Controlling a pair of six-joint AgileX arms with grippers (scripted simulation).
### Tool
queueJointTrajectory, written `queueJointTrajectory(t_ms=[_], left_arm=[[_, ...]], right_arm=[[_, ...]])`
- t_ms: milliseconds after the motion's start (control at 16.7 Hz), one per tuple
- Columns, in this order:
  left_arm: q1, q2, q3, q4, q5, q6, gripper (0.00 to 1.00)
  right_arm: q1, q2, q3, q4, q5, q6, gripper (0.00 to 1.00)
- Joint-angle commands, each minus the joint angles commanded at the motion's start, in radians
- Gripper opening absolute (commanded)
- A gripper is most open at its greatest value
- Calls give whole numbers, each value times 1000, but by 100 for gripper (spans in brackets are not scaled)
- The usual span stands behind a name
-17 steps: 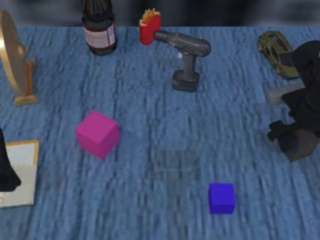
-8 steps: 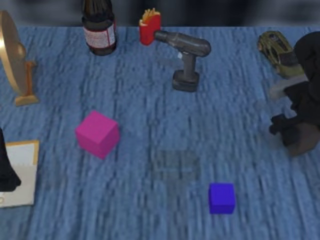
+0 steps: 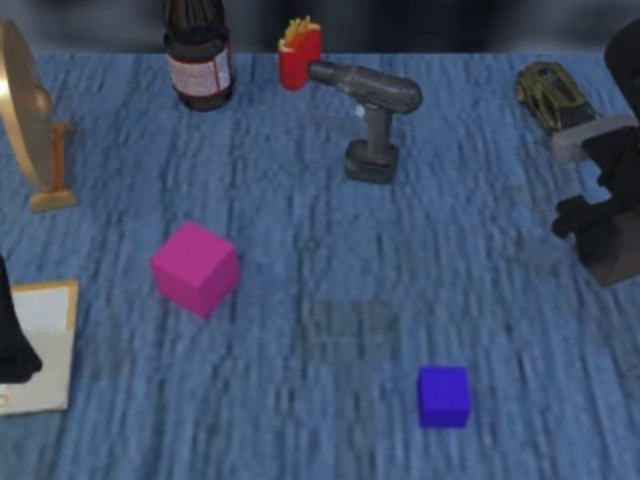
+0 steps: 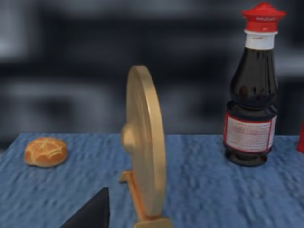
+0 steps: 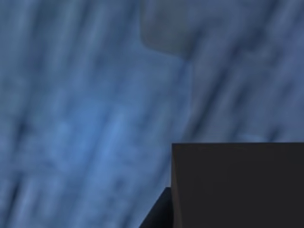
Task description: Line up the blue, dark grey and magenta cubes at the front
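The magenta cube (image 3: 195,268) sits left of centre and the small blue cube (image 3: 444,396) lies near the front, right of centre. At the table's right edge my right gripper (image 3: 600,225) is shut on the dark grey cube (image 3: 615,258), holding it above the cloth. In the right wrist view that dark grey cube (image 5: 237,185) fills the corner beside one fingertip (image 5: 159,216), with blue cloth far below. My left gripper (image 3: 12,345) stays parked at the left edge, open and holding nothing.
Along the back stand a sauce bottle (image 3: 198,55), a red fries box (image 3: 299,52), a grey power drill (image 3: 372,110) and a toy car (image 3: 552,92). A gold round mirror (image 3: 28,120) and a notepad (image 3: 45,345) sit at the left. A bread roll (image 4: 45,152) lies beyond the mirror.
My right gripper has carried the dark grey cube to the right and toward the back, covering more of the toy car. The magenta and blue cubes have not moved.
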Motion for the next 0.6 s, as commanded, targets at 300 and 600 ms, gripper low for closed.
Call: queueJointTrajectory(t_ms=[300,600], left_arm=[[0,0,0,0,0,0,100],[0,0,0,0,0,0,100]], right_arm=[[50,14,16,-9,1,71,0],[263,42,60,-53,6,395,0]])
